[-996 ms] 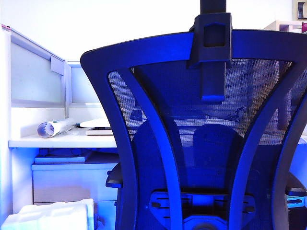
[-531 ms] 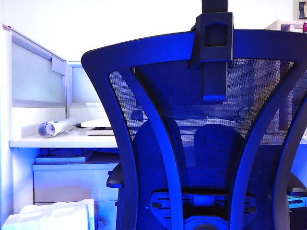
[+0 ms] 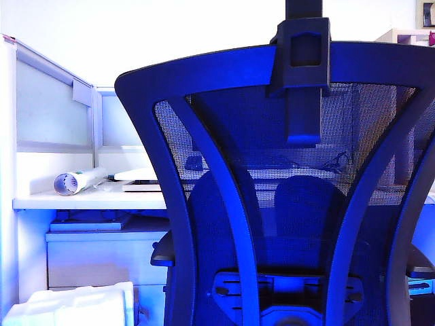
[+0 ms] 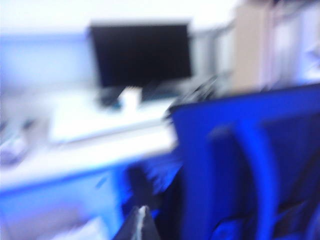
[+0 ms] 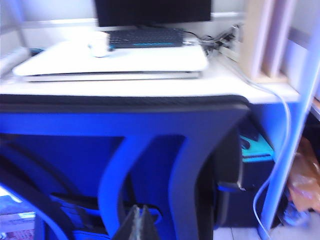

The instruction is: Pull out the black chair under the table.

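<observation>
One black chair [image 3: 285, 204] fills most of the exterior view, its mesh back facing the camera, curved frame ribs running down both sides, centre post [image 3: 302, 75] rising out of the top edge. Armrests show at the sides, outside the back frame. The chair stands in front of the table [image 3: 88, 201], whose white top runs behind it at about mid-back level, with pale partition panels [image 3: 51, 109] rising along the left. On the table lie a rolled paper tube [image 3: 78, 181] and a flat white raised board. Below the top is a white drawer cabinet [image 3: 102, 261]; a white foam block [image 3: 75, 305] sits low in front of it.

Left gripper [image 4: 141, 225] shows only as a pointed tip in a heavily blurred wrist view, fingers pressed together, holding nothing, apart from the chair's back edge [image 4: 240, 150]. A dark monitor [image 4: 141, 55] stands on the table beyond.

Right gripper [image 5: 140, 224] also has its fingers together with nothing between them, seen in front of the chair's back ribs, below its top rail [image 5: 125, 107]. Past the rail sit the raised board, a keyboard [image 5: 145, 36] and a small white cup [image 5: 99, 44].
</observation>
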`<state>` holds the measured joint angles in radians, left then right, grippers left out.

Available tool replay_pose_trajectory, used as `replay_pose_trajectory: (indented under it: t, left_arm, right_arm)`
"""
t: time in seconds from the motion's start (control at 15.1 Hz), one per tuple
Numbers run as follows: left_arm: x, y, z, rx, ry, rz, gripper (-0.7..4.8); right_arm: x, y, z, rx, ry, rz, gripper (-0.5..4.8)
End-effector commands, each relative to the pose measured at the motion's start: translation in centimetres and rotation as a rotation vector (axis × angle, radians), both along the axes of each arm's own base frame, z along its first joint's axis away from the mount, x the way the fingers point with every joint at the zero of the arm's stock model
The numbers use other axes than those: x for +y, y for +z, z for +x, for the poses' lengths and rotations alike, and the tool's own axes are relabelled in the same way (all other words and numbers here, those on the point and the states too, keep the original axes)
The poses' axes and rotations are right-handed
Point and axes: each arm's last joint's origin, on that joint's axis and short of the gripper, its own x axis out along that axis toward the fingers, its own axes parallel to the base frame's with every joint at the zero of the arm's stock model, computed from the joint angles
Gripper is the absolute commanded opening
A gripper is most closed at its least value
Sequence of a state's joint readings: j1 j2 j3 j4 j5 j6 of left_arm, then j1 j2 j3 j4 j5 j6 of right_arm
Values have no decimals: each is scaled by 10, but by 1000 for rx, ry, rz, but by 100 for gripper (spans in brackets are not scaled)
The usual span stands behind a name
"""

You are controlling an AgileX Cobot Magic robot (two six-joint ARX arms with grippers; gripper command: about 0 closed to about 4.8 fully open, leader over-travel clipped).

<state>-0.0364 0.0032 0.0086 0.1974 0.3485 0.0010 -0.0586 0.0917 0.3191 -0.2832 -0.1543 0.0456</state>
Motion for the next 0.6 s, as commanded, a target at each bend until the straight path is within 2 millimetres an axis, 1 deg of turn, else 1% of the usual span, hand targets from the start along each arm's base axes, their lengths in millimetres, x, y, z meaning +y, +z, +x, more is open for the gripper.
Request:
replay_pose_trajectory:
  t: [0.07, 0.2, 0.33, 0.4, 0.53, 0.6]
  left_arm:
    - [5, -12, 3, 115, 199, 32, -5]
    - [8, -17, 4, 164, 298, 35, -5]
    - [10, -34, 3, 330, 371, 79, -5]
    - [11, -36, 3, 352, 380, 84, -5]
    - [12, -37, 3, 362, 420, 86, -5]
    - [12, -37, 3, 362, 417, 85, -4]
  right_arm:
    - [-1, -17, 7, 33, -25, 18, -6]
    - [-1, -31, 11, 62, -24, 18, -6]
    - [-1, -55, 15, 135, -20, 11, -6]
    - [-1, -62, 16, 155, -20, 12, -6]
    - [-2, -84, 19, 220, -21, 15, -6]
    - [-2, -88, 18, 245, -23, 14, -5]
